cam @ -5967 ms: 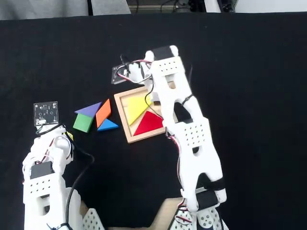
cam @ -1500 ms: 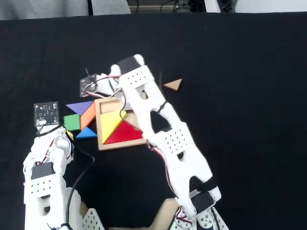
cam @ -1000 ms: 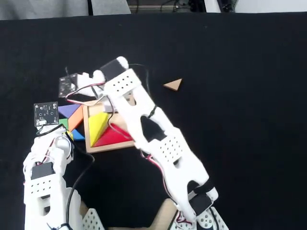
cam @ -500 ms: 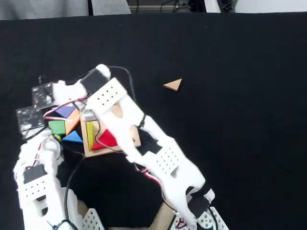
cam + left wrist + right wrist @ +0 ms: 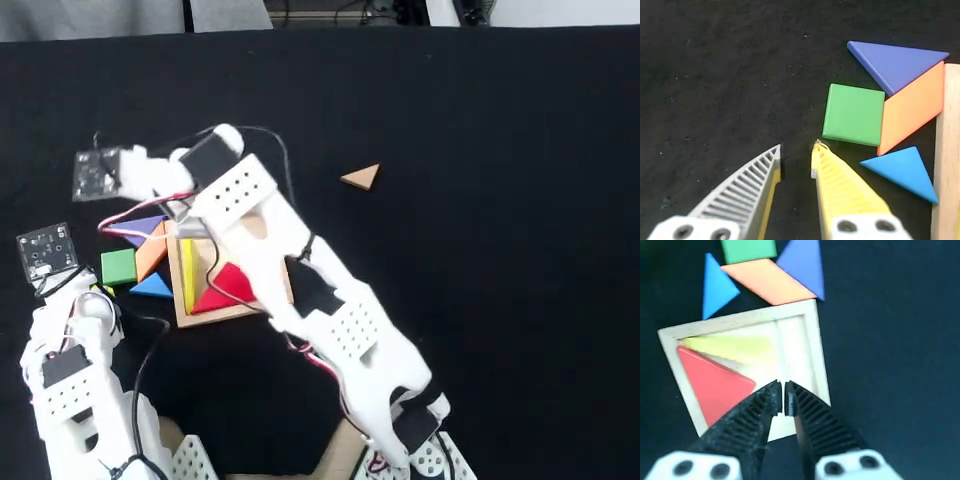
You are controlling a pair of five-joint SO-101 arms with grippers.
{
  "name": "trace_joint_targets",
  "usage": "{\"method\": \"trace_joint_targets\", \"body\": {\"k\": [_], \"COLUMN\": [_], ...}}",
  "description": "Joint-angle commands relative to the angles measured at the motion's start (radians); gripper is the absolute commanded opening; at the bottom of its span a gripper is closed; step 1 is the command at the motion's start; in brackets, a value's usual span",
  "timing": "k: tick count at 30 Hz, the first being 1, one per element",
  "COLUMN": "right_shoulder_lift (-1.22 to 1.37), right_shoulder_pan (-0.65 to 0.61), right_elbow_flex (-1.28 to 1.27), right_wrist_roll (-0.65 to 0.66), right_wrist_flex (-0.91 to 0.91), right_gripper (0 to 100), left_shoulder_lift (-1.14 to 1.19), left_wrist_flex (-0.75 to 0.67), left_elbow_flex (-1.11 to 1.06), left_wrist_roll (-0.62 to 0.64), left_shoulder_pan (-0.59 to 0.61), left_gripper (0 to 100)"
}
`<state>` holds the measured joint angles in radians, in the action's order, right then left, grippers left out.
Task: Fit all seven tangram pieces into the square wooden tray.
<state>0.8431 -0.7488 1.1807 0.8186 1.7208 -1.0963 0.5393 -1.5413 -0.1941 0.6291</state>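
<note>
Wooden tray (image 5: 816, 350) under right jaws, clenched empty | green square (image 5: 854, 114) just beyond left jaws, released

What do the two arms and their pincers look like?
The left arm and right arm are white perforated shells with black motors and red, black, white cables. The left pincer has one grey and one yellow ribbed finger; the right pincer, two black ones.

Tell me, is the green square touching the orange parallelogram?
Touching. In the left wrist view, one edge of the green square lies flush against a side of the orange parallelogram, with no dark gap between them.
</note>
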Motion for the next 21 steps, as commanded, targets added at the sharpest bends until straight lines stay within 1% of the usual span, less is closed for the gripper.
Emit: {"method": "trace_joint_targets", "body": {"k": [1, 4, 8, 12, 15, 17, 19, 21], "right_shoulder_lift": [-0.050, -0.027, -0.010, -0.028, -0.031, -0.035, -0.036, -0.036], "right_shoulder_pan": [0.028, 0.031, 0.055, 0.157, 0.255, 0.327, 0.381, 0.433], "right_elbow_flex": [0.048, 0.048, 0.117, 0.278, 0.414, 0.443, 0.444, 0.443], "right_wrist_roll": [-0.060, -0.092, -0.092, -0.089, -0.101, -0.170, -0.232, -0.267], "right_wrist_flex": [-0.041, -0.074, -0.068, -0.006, 0.048, 0.048, 0.048, 0.049], "right_gripper": [1.0, 1.0, 1.0, 1.1, 1.1, 1.1, 1.1, 1.1], "left_shoulder_lift": [-0.014, -0.014, -0.014, -0.014, -0.014, -0.014, -0.014, -0.014], "left_wrist_flex": [-0.009, -0.009, -0.009, -0.009, -0.009, -0.002, 0.063, 0.189], "left_elbow_flex": [0.007, 0.007, 0.008, 0.008, 0.010, 0.016, 0.050, 0.120], "left_wrist_roll": [-0.009, -0.009, -0.006, -0.005, -0.005, -0.005, -0.008, -0.009], "left_shoulder_pan": [0.073, 0.128, 0.165, 0.185, 0.173, 0.145, 0.094, 0.018], "left_gripper": [11, 11, 11, 11, 11, 11, 12, 15]}}
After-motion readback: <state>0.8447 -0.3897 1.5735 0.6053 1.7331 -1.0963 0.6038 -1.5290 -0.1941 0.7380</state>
